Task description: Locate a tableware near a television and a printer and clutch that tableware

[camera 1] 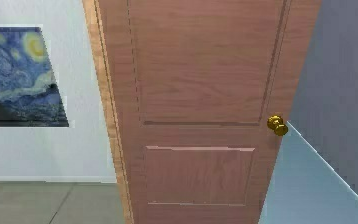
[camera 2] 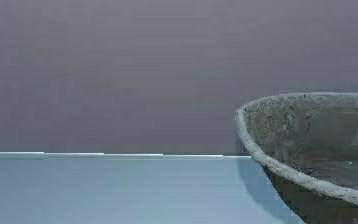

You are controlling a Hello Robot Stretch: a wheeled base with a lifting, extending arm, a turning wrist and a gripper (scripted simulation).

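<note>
Directly ahead, door: you face a brown panelled wooden door (camera 1: 202, 100) at very close range; drive on and the base likely strikes it or its round brass knob (camera 1: 277, 125).
Surface edge: a pale blue flat surface (camera 1: 312, 190) lies just beside the door at the forward view's right; a tight turn risks scraping it.
Bowl risk: a rough grey stone-like bowl (camera 2: 312, 150) sits on what seems the same surface, near, at the arm side view's right; a blind reach could shove or tip it.
Bowl contents: what you see of its inside looks bare; the rest is cut off.
Task's thing: that bowl is your likeliest tableware, but check its neighbours against the task, or you may take the wrong dish.
Gripper: you cannot tell its state.
Far: a blue swirling night-sky painting (camera 1: 25, 78) hangs on the white wall (camera 1: 82, 120); a plain purple-grey wall (camera 2: 137, 70) backs the bowl.
</note>
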